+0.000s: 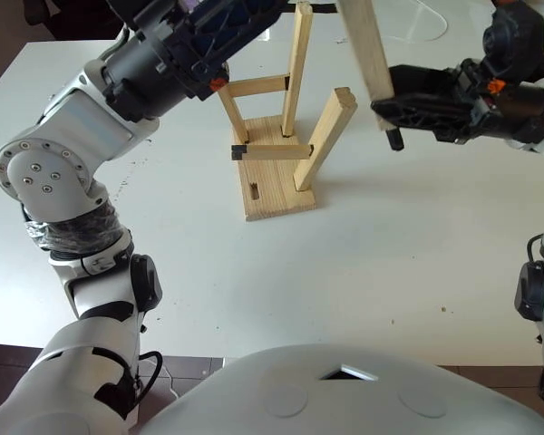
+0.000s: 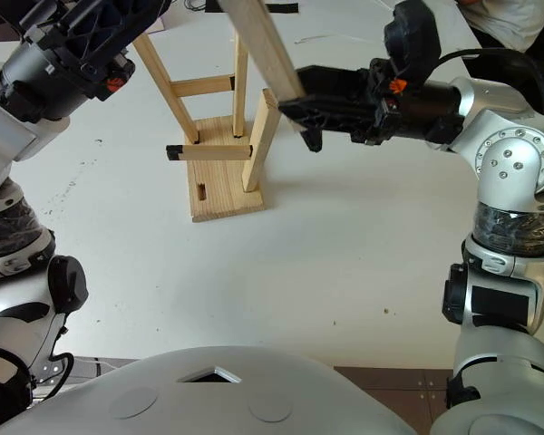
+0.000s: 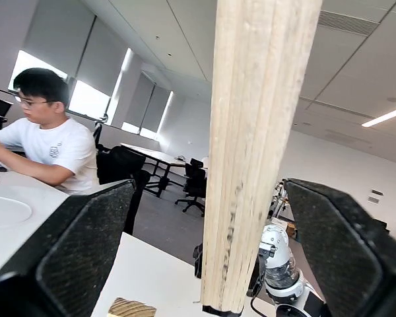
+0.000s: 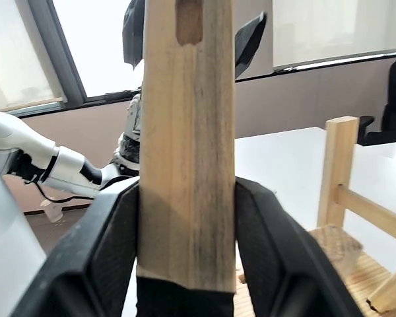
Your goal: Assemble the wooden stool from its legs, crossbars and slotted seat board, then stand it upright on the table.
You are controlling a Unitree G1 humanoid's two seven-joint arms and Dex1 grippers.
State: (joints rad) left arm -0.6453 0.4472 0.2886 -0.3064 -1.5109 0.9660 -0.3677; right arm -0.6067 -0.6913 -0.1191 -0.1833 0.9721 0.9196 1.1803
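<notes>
Right fingers (image 4: 105, 251) clamp a loose leg (image 4: 188, 165) beside the half-built stool (image 1: 276, 199).

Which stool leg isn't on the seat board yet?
The leg clamped in the right pincer, held aloft; the other three legs stand on the seat board.

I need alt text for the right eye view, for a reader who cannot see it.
The right gripper holds a loose pale wooden leg slanted above a white table. Beside it a half-built wooden stool lies seat board down, three legs pointing up, with the left gripper at one leg.
</notes>
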